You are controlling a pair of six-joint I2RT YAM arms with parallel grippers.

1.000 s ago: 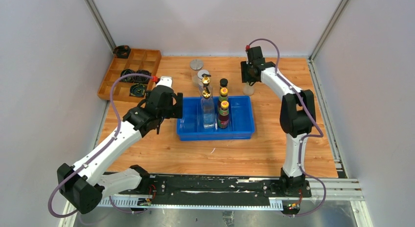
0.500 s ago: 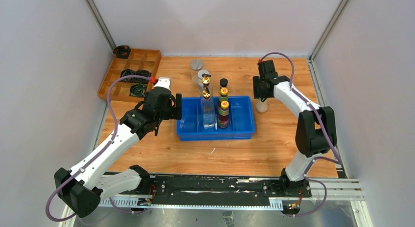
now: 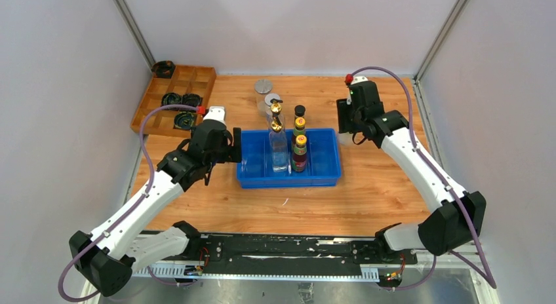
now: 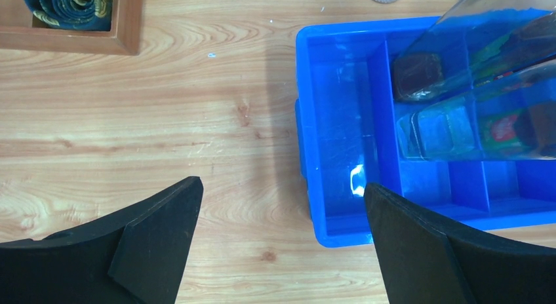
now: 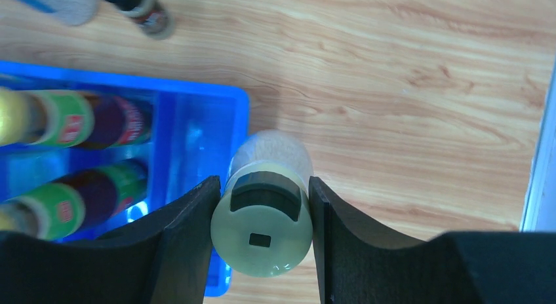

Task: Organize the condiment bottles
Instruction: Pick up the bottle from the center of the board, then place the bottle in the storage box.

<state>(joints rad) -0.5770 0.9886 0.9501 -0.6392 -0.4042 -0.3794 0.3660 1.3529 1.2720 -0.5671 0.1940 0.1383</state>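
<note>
My right gripper [image 5: 262, 209] is shut on a clear jar with a cream lid [image 5: 261, 235] and holds it upright over the right rim of the blue bin [image 5: 197, 140]. In the top view the right gripper [image 3: 342, 120] hides the jar. The bin [image 3: 321, 176] holds two tall clear gold-spouted bottles [image 3: 278, 143] and two dark yellow-capped sauce bottles [image 3: 299, 153] [image 3: 299, 127]. A small black-capped bottle [image 3: 299, 111] and two silver-lidded jars [image 3: 263, 86] [image 3: 272, 101] stand behind the bin. My left gripper [image 3: 240, 149] is open and empty at the bin's left end [image 4: 341, 153].
A wooden divided tray [image 3: 147, 107] with rolled-up dark cloths [image 3: 183, 99] lies at the back left. Grey walls close in the table on three sides. A metal rail runs along the table's right edge [image 5: 541, 153].
My right arm has carried the cream-lidded jar from the back right to the bin's right end, its elbow swinging out to the right. The left arm has barely moved.
</note>
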